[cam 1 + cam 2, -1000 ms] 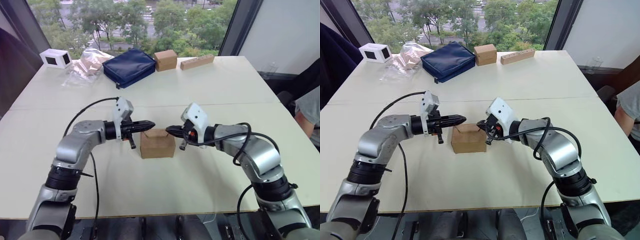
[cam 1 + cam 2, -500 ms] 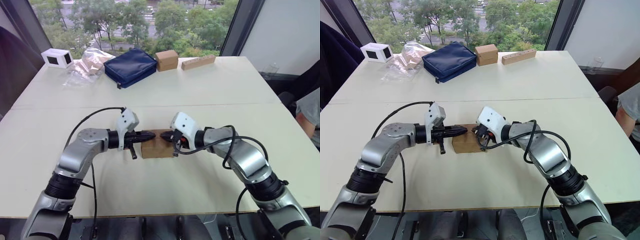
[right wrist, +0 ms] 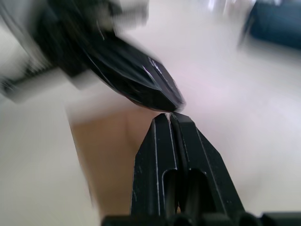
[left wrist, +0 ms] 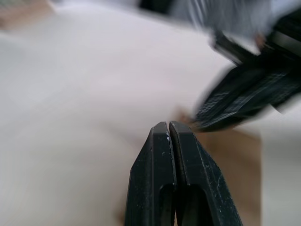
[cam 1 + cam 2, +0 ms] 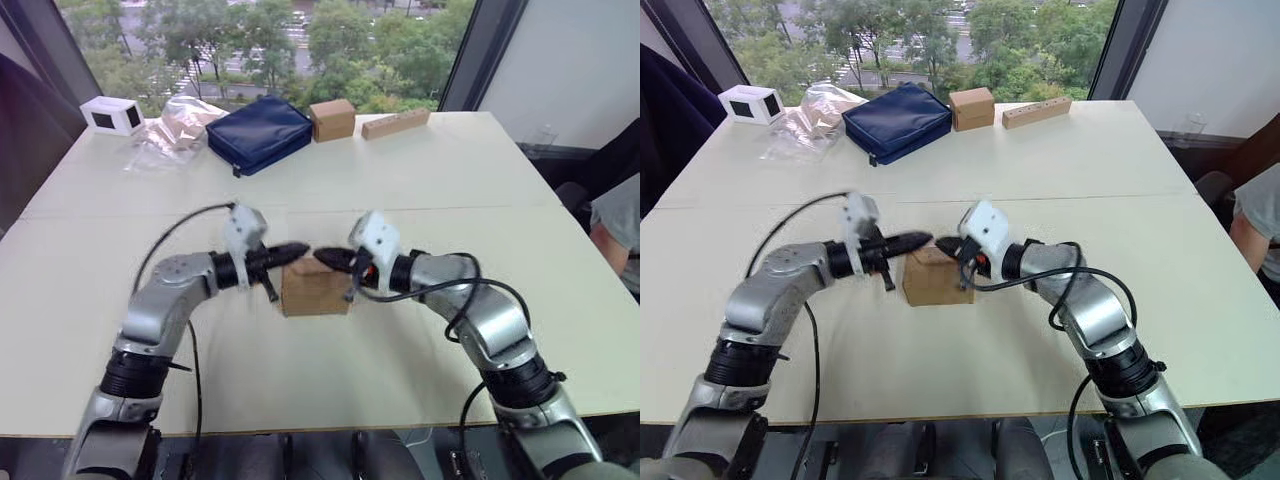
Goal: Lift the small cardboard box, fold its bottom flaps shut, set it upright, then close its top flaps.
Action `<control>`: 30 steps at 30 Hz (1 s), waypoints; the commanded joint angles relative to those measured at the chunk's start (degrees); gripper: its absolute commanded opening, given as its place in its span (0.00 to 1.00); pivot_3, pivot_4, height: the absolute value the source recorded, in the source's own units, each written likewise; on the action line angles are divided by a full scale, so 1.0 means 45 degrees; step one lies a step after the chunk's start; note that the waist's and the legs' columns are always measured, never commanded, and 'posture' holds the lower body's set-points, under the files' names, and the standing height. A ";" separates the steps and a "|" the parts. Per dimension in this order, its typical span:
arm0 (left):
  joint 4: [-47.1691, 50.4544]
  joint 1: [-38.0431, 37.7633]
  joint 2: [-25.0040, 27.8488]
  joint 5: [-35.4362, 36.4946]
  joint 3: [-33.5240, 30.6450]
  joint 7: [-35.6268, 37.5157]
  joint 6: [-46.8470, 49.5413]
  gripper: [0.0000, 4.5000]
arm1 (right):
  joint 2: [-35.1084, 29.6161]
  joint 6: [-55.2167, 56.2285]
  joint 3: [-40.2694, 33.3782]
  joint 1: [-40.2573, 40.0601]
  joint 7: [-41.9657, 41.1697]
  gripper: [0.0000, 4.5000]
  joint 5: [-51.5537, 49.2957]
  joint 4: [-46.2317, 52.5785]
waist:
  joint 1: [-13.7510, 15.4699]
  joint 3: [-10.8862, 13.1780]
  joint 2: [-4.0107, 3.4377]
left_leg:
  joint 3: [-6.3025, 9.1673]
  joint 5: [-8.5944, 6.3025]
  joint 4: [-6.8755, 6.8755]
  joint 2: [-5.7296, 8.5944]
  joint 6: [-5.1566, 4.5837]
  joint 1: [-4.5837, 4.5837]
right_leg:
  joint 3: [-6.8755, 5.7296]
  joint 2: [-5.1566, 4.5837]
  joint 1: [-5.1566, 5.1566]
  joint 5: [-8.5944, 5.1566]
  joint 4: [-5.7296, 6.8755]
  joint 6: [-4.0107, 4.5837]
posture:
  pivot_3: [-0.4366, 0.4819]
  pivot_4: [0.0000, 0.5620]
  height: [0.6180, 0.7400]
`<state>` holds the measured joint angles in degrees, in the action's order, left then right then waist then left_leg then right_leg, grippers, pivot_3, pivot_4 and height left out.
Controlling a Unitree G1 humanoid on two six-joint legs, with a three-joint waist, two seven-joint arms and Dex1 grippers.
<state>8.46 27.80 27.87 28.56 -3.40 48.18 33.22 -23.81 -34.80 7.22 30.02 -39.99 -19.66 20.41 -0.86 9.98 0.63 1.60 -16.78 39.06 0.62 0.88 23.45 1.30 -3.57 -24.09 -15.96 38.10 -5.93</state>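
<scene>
The small cardboard box [image 5: 315, 290] stands on the white table [image 5: 420, 180] between my two arms, plain brown, its top looking folded down. My left gripper [image 5: 301, 250] is shut, its tip just over the box's top far edge. From the other side my right gripper [image 5: 321, 257] is shut too, and the two tips nearly meet above the box. In the left wrist view my shut fingers [image 4: 160, 141] point at the box [image 4: 235, 150] with the other gripper [image 4: 244, 99] beyond. The right wrist view shows the box [image 3: 113, 155] under both tips.
Along the far edge lie a white box with a dark window [image 5: 112, 116], a clear plastic bag [image 5: 175, 128], a blue pouch [image 5: 258, 133], another cardboard box [image 5: 333, 119] and a long cardboard bar [image 5: 396, 123]. A person [image 5: 618, 225] sits at the right edge.
Both shut grippers closed in toward each other over the box, dipped to its top half a second ago, and now sit slightly higher with tips almost touching. The box has stayed put.
</scene>
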 commanded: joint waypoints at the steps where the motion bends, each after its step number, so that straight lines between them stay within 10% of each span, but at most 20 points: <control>1: 0.0992 -0.0651 0.1247 0.1055 -0.0964 0.0545 0.1128 0.01 | -0.0300 -0.0468 -0.1922 -0.0223 -0.0195 0.00 -0.1730 0.0940 | -0.0009 -0.0004 -0.0006 | 0.0001 0.0000 -0.0005 0.0000 0.0000 -0.0006 | -0.0001 0.0002 0.0004 0.0000 -0.0001 0.0000 | 0.48 0.27 1.00; 12: 0.2741 -0.6287 0.3886 0.1318 -0.2801 0.1618 0.1175 0.01 | -0.3704 -0.3706 -0.4709 -0.4350 -0.1700 0.00 -0.5353 0.2671 | 0.0070 -0.0001 -0.0013 | 0.0012 -0.0006 -0.0020 -0.0012 -0.0006 -0.0029 | 0.0001 -0.0039 0.0061 -0.0003 -0.0047 0.0006 | 0.48 0.27 1.00; 30: 0.2548 -0.7485 0.4225 0.1800 -0.2732 0.1758 0.1368 0.01 | -0.5581 -0.2700 -0.3907 -0.5864 -0.3171 0.00 -0.4489 0.0792 | 0.0084 0.0000 -0.0021 | 0.0016 -0.0017 -0.0055 -0.0032 -0.0021 -0.0071 | -0.0010 -0.0056 0.0151 -0.0003 -0.0180 0.0010 | 0.48 0.27 1.00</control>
<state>19.44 -6.77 46.94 35.65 -15.20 56.11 39.42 -48.18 -48.22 -10.07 2.84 -53.38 -40.05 24.04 -0.49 9.98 0.54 1.67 -16.86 38.81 0.48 0.79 23.14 1.25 -3.82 -23.41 -15.98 37.28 -5.89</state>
